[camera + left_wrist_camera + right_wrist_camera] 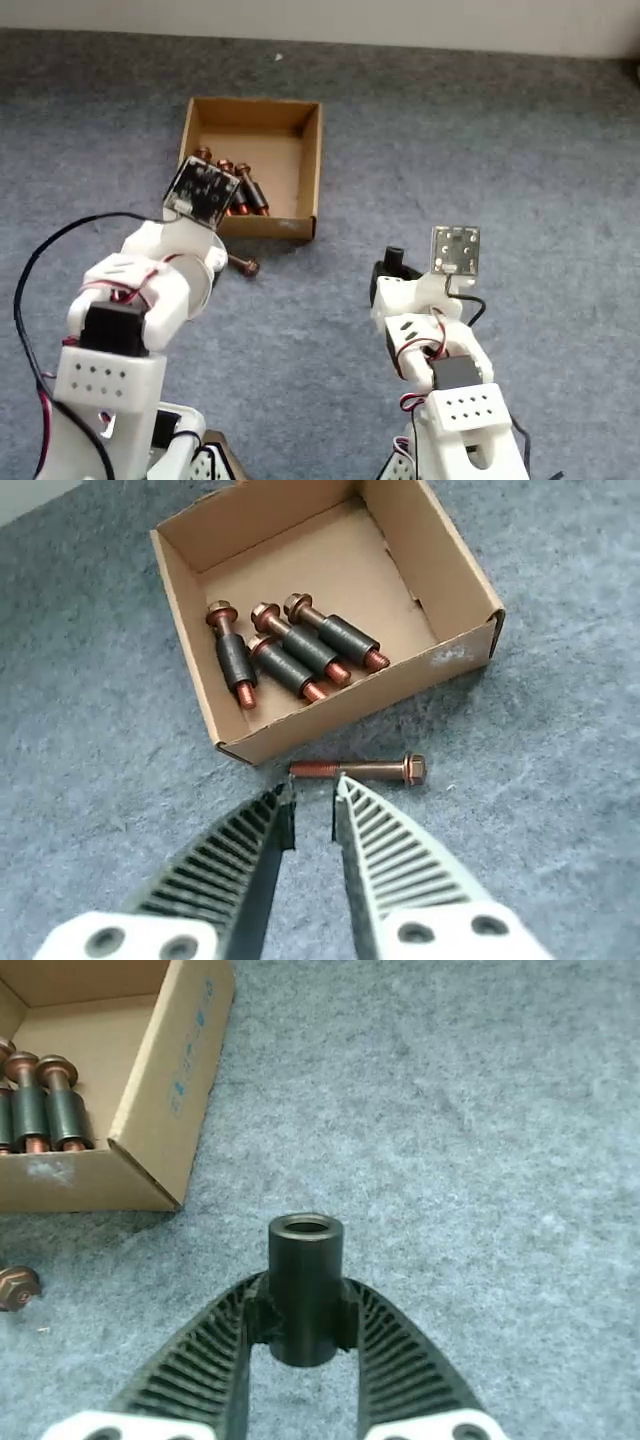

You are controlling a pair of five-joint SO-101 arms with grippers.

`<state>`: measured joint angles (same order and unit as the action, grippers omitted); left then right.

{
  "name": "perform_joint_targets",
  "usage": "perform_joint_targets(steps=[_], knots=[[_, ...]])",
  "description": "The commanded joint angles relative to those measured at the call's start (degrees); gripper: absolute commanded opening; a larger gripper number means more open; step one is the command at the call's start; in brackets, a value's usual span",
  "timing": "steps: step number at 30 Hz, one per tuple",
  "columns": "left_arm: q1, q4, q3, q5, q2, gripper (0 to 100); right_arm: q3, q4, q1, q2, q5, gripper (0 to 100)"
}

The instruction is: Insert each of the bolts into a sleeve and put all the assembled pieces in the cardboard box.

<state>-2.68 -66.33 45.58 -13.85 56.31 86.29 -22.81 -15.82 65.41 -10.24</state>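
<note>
The left pincer (312,815) hangs slightly parted just beside a loose copper-coloured flanged bolt (355,770), which lies on the grey carpeted table (560,780) close outside the open brown cardboard box (400,685) — four black-sleeved bolts (295,655) lie inside. The right pincer (305,1310) clamps a black cylindrical sleeve (305,1270) — apart from the box.

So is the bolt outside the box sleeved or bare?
Bare. The bolt lies on the carpet beside the cardboard box, shank uncovered; the sleeve is clamped between the jaws of the right gripper.
</note>
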Motion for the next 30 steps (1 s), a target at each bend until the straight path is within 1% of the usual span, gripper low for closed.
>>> perform_joint_targets(steps=[1,4,7,9,13,15,19,24,30], knots=[[-0.48,0.53,-8.13,-2.9,-13.14,10,-1.01,1.27,0.66,1.36,-0.18,0.4],[-0.92,-4.4,-15.6,-8.18,-25.89,10,-1.01,1.27,0.66,1.36,-0.18,0.4],[-2.59,-10.2,-23.16,-19.6,-37.05,10,-1.01,1.27,0.66,1.36,-0.18,0.4],[-2.95,-12.92,-27.47,-25.93,-42.95,10,-1.01,1.27,0.66,1.36,-0.18,0.4],[-3.03,-14.59,-34.68,-35.34,-51.91,10,-1.1,1.27,1.36,1.36,-0.18,0.4],[-3.03,-14.95,-37.14,-40.18,-55.78,12,-1.19,1.27,1.89,1.36,-0.18,0.4],[-2.68,-18.64,-43.12,-46.42,-62.46,19,-1.1,1.27,1.71,1.36,-0.18,0.4],[-2.95,-23.21,-50.07,-53.54,-70.37,19,-1.1,1.27,1.71,1.36,-0.18,0.4],[-2.59,-24.35,-55.43,-56.7,-78.46,19,-1.1,1.27,1.8,1.36,-0.18,0.4]])
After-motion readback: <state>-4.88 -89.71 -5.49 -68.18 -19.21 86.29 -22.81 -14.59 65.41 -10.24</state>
